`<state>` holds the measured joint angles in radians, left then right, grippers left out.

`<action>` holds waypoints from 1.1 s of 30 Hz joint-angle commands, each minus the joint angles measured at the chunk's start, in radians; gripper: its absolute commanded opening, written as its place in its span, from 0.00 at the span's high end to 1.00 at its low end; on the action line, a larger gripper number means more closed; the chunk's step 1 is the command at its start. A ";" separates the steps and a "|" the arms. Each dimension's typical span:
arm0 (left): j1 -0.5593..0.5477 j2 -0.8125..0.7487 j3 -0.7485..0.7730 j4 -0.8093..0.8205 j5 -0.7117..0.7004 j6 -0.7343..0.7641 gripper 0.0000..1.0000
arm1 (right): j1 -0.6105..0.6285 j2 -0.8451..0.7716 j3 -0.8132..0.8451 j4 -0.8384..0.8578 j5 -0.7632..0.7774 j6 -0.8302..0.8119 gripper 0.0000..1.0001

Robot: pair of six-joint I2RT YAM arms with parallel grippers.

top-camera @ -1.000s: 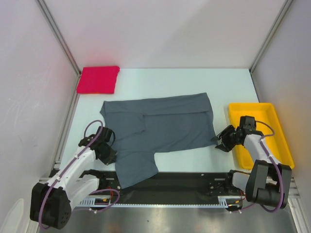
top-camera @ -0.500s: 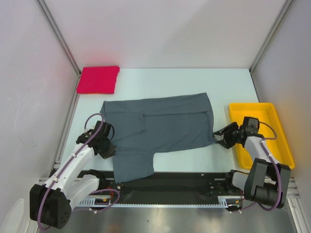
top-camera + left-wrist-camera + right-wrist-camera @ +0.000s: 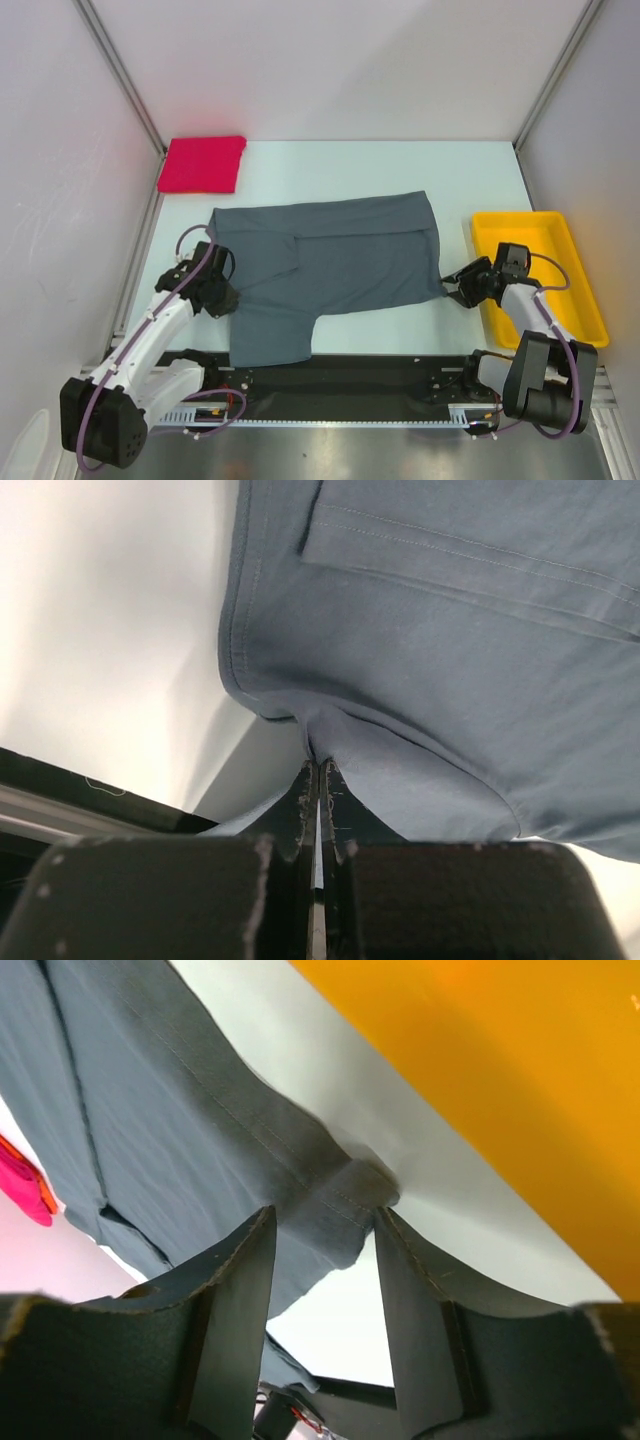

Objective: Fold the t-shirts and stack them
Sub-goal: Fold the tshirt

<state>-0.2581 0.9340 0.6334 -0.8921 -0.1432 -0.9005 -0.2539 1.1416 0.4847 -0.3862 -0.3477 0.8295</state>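
The slate-grey t-shirt (image 3: 330,265) lies spread across the middle of the table, one part hanging toward the near edge. The pinkish-red t-shirt (image 3: 202,163) lies folded at the far left corner. My left gripper (image 3: 222,300) is shut on the grey shirt's left edge; in the left wrist view (image 3: 318,768) the cloth (image 3: 440,650) is pinched between the closed fingers. My right gripper (image 3: 455,287) is open at the shirt's right near corner; in the right wrist view (image 3: 322,1222) the corner of cloth (image 3: 340,1200) lies between the spread fingers.
A yellow plastic tray (image 3: 540,275) stands at the right edge, close beside my right arm, and shows in the right wrist view (image 3: 500,1070). White walls enclose the table. A black rail (image 3: 350,375) runs along the near edge.
My left gripper has pulled the shirt's left edge away from the near edge, drawing up the hanging part. My right gripper has stayed at the shirt's right corner.
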 commanded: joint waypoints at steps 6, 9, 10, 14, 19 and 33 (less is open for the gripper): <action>-0.006 0.006 0.072 0.039 -0.016 0.055 1.00 | 0.033 0.035 -0.049 -0.080 0.093 0.033 0.53; -0.006 0.006 0.080 0.047 -0.013 0.055 1.00 | 0.041 0.038 -0.051 -0.097 0.116 0.034 0.56; -0.004 0.005 0.086 0.047 -0.016 0.057 1.00 | 0.045 0.037 -0.052 -0.098 0.133 0.034 0.57; -0.006 0.003 0.092 0.051 -0.021 0.057 1.00 | 0.047 0.052 -0.054 -0.076 0.147 0.026 0.57; -0.006 -0.001 0.084 0.047 -0.016 0.057 1.00 | 0.056 0.081 -0.072 -0.013 0.138 0.037 0.63; -0.006 -0.012 0.084 0.041 -0.018 0.058 1.00 | 0.113 0.044 -0.089 -0.040 0.135 0.091 0.60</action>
<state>-0.2581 0.9401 0.6838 -0.8619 -0.1471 -0.8623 -0.1467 1.1744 0.4389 -0.3222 -0.2523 0.9123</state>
